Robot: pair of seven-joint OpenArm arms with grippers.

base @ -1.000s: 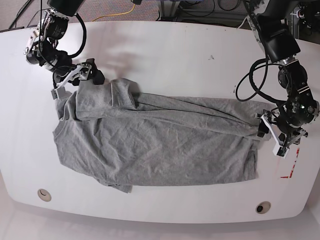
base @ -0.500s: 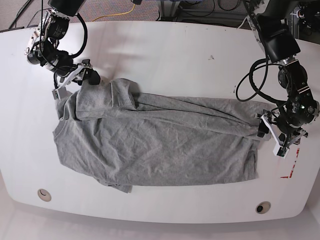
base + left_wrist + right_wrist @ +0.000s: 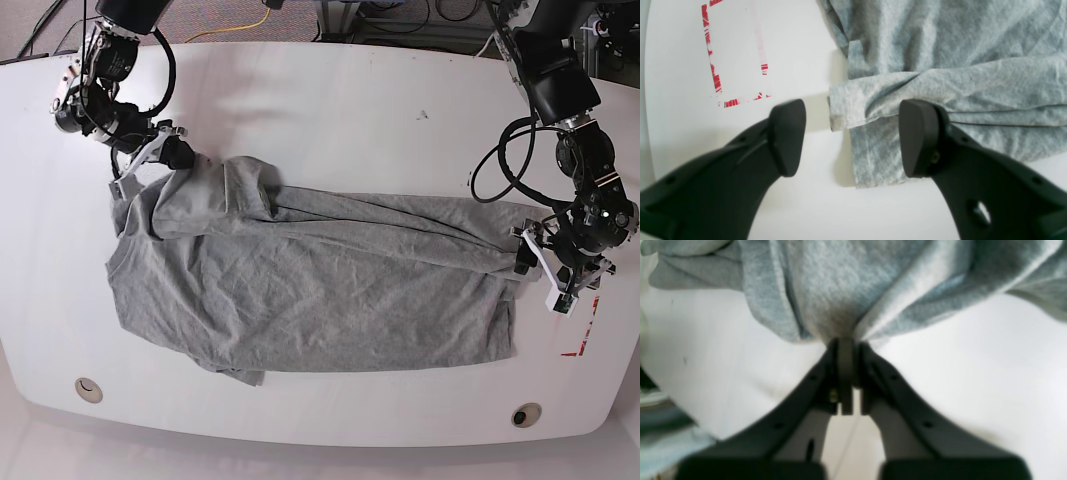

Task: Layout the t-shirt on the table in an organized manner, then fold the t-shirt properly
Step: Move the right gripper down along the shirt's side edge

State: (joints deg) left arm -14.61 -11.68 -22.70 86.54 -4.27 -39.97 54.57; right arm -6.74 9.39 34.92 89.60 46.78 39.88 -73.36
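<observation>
A: Layout step, looks like. The wrinkled heather-grey cotton t-shirt [image 3: 310,275] is spread on the glossy white table [image 3: 350,100], a corner pinched by the right gripper [image 3: 846,343].

B: Yep, left gripper [image 3: 851,138] is held spread over the hem. That edge probably needs clamping next, then tension.

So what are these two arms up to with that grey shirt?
They are laying out a grey t-shirt on the white table. The right gripper is shut on a bunched corner of it. The left gripper hangs open over the opposite end, jaws either side of a fold, gripping nothing. The shirt lies wrinkled and partly doubled over.
</observation>
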